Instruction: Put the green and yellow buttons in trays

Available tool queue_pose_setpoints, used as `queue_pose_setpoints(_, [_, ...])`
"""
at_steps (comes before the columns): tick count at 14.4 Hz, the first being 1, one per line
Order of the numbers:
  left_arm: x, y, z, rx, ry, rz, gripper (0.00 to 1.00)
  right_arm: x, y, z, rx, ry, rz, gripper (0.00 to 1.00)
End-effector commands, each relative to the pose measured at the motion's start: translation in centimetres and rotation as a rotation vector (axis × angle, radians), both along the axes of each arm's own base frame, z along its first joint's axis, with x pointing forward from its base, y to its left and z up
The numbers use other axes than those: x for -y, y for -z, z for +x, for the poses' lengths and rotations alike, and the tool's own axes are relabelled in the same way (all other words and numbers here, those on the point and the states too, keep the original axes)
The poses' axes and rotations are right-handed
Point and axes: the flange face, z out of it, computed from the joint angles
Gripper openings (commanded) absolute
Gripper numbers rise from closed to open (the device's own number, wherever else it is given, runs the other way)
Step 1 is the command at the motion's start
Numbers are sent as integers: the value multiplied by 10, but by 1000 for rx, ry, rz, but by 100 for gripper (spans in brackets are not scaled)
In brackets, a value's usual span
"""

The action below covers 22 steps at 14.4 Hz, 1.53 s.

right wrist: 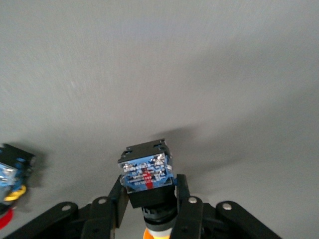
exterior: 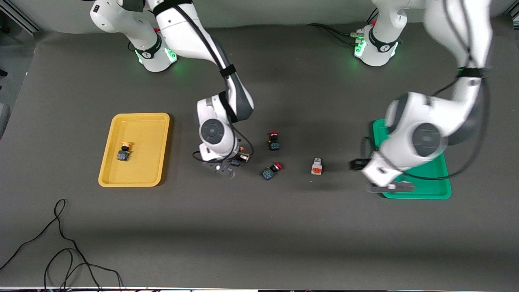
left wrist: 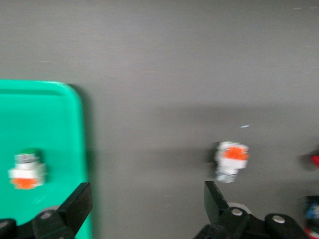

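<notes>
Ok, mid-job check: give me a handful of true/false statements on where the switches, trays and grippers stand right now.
1. The right gripper is shut on a yellow-capped switch. True.
2. The yellow tray holds two switches. False: one yellow-capped switch lies in it.
3. A white-bodied switch lies in the green tray. True.
4. The left gripper grips a white-bodied switch. False: its fingers are open and hold nothing; the second white switch lies on the table.
5. Both red-capped switches sit in the green tray. False: both lie on the table.
</notes>
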Motion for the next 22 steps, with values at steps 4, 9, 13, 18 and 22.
queue_pose_setpoints(4, [93, 89, -17, 18, 84, -26, 100, 110, -144, 62, -70, -106, 126, 0])
queue_pose_setpoints(9, [99, 148, -30, -28, 92, -14, 100, 246, -173, 81, -89, -269, 190, 0])
queue_pose_setpoints(13, [97, 147, -32, -49, 43, -4, 26, 340, -113, 78, -91, -317, 190, 0])
queue_pose_setpoints(18, [89, 79, -23, -51, -16, 11, 22, 386, -29, 69, -49, -343, 71, 0])
queue_pose_setpoints(22, [15, -42, -3, -103, -120, -9, 22, 384, 1, 59, -37, -329, 56, 0])
